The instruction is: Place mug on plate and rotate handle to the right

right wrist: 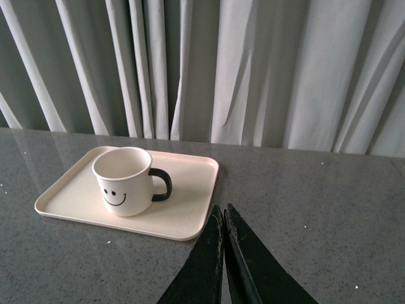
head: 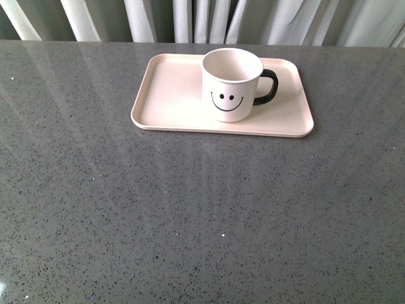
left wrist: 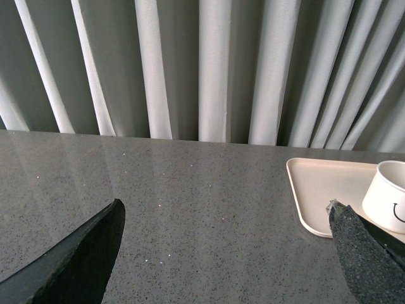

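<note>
While mug (head: pixel 231 85) sits upright on plate (head: pixel 171 95), curtains (head: pixel 202 20) hang behind.

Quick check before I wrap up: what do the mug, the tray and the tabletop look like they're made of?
Mug: probably glazed ceramic, cream with a glossy black handle. Pink tray: matte, thin rimmed, likely plastic or melamine. Tabletop: polished grey speckled stone or quartz, since it reflects the curtains.

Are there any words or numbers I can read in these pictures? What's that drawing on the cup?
No words, letters, brand names or numbers show in any view.
The only sign is a black smiley face, two dot eyes and a curved smile, printed on the side of the cream mug.
The pink plate, the grey table and the curtains carry no writing.
</note>
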`<move>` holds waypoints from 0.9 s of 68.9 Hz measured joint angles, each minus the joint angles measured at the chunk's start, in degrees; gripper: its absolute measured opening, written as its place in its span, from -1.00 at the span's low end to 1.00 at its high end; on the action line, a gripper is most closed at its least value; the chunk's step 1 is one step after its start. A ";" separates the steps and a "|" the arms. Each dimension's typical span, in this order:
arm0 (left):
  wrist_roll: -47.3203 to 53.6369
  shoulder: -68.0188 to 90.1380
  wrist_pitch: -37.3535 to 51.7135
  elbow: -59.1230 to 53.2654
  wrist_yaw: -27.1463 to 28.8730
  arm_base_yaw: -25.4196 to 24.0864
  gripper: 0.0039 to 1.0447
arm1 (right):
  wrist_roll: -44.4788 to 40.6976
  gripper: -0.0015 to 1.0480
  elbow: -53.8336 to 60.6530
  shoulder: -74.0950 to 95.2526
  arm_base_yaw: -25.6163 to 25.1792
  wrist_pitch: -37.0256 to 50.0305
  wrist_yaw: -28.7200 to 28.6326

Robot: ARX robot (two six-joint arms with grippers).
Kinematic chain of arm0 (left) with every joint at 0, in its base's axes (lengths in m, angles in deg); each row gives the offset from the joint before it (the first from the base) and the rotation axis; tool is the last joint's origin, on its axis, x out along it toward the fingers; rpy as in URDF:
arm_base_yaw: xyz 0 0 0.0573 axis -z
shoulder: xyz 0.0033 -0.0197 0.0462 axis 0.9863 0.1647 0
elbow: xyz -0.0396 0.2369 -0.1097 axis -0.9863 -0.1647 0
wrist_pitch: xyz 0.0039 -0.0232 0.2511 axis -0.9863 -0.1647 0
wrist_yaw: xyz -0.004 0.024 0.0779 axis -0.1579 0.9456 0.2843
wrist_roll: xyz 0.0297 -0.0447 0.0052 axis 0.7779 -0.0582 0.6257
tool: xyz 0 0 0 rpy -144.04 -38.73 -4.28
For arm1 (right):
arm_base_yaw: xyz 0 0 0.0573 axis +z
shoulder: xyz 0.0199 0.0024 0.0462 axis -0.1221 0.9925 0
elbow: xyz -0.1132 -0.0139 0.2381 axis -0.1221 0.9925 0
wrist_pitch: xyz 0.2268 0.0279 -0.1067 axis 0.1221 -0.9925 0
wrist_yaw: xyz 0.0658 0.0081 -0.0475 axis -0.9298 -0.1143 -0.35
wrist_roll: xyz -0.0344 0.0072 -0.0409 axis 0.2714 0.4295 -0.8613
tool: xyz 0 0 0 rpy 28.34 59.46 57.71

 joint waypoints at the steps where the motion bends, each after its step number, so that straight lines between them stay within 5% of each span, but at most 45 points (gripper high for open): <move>1: 0.00 0.00 -0.02 0.00 0.00 0.00 0.83 | 0.00 -0.97 0.00 -0.20 0.00 -0.17 0.00; 29: 0.00 0.00 0.00 0.00 0.00 0.00 0.83 | 0.00 -0.97 0.00 -6.73 0.00 -6.80 0.00; 34: 0.00 0.00 -0.02 0.00 0.02 0.00 0.83 | 0.00 -0.97 0.00 -14.97 0.00 -16.20 0.02; 49: 0.00 0.00 -0.02 0.00 0.00 0.00 0.83 | 0.00 -0.97 0.00 -16.33 0.00 -16.68 0.00; 62: 0.00 0.00 -0.02 0.00 0.00 0.00 0.83 | -0.02 -0.37 0.00 -16.39 0.00 -16.70 0.00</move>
